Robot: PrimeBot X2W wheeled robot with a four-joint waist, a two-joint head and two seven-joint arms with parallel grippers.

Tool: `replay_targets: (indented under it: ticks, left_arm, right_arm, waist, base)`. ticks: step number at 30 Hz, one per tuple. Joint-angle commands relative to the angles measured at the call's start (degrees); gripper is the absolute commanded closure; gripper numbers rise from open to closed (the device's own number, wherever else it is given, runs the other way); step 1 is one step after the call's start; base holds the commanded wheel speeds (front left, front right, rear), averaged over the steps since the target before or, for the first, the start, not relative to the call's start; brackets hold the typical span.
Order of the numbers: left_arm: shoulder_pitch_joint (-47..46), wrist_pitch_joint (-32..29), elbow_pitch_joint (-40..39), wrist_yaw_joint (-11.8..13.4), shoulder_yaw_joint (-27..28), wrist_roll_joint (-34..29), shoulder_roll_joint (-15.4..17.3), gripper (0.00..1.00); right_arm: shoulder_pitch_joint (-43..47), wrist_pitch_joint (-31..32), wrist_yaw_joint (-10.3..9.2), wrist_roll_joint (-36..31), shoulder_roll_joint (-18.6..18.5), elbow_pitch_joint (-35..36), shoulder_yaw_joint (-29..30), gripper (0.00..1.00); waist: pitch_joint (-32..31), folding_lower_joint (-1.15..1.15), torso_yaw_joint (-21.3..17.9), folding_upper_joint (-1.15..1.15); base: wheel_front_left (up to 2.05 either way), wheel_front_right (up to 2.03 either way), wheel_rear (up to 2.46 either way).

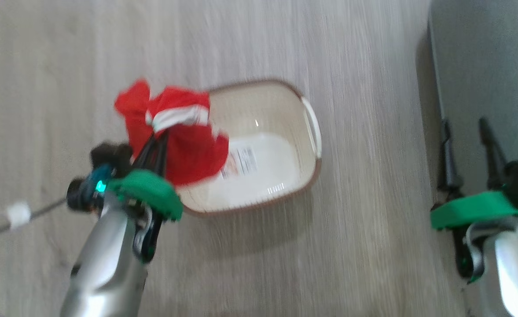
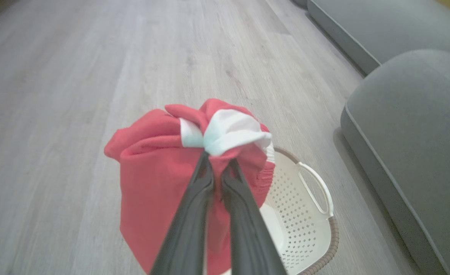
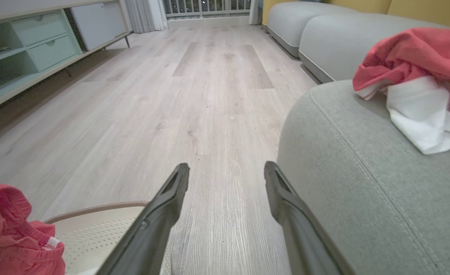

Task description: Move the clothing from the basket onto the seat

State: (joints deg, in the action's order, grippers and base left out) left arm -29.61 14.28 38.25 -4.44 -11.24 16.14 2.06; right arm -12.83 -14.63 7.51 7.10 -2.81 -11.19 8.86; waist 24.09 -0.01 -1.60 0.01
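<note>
Your left fingers (image 2: 194, 214) pinched a soft red-and-white garment (image 2: 156, 183) over the cream perforated basket (image 2: 293, 221), due next for the grey-green upholstered seat (image 3: 362, 198); right fingers (image 3: 160, 217) gaped empty.

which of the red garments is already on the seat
The crumpled red fabric garment lying with white cloth on the grey-green upholstered seat. The other red white-striped garment hangs pinched in the left end effector above the cream plastic basket.

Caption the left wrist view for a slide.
Left gripper shut on bunched red-and-white fabric garment, held above the cream perforated plastic basket near the grey-green upholstered seat.
</note>
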Motion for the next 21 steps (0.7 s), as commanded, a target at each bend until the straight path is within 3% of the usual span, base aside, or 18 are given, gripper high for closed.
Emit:
replay_targets:
  ticks: [1, 8, 21]
  left_arm:
    - [3.36, 0.71, -5.61, 0.87, 3.28, 0.51, 0.99, 1.0]
    - [13.87, 0.71, -17.33, 2.2, 7.66, -0.56, 0.97, 1.0]
    - [20.2, 0.72, -19.51, 2.1, 9.86, -2.8, 1.56, 1.0]
  right_arm:
    - [1.58, -0.37, -0.02, -1.27, -0.17, 0.89, -2.0, 0.0]
    - [5.77, -0.37, -0.02, -2.26, -1.62, -1.42, -4.55, 0.0]
    - [10.11, -0.37, -0.02, -1.96, -1.36, -4.44, -8.25, 0.0]
  waist:
    - [-10.48, 0.01, 5.13, -0.01]
    - [-17.1, 0.01, 6.62, -0.01]
    - [-22.72, 0.01, 7.56, -0.01]
  base:
    - [0.0, 0.0, 0.0]
    - [0.0, 0.0, 0.0]
    - [0.0, 0.0, 0.0]
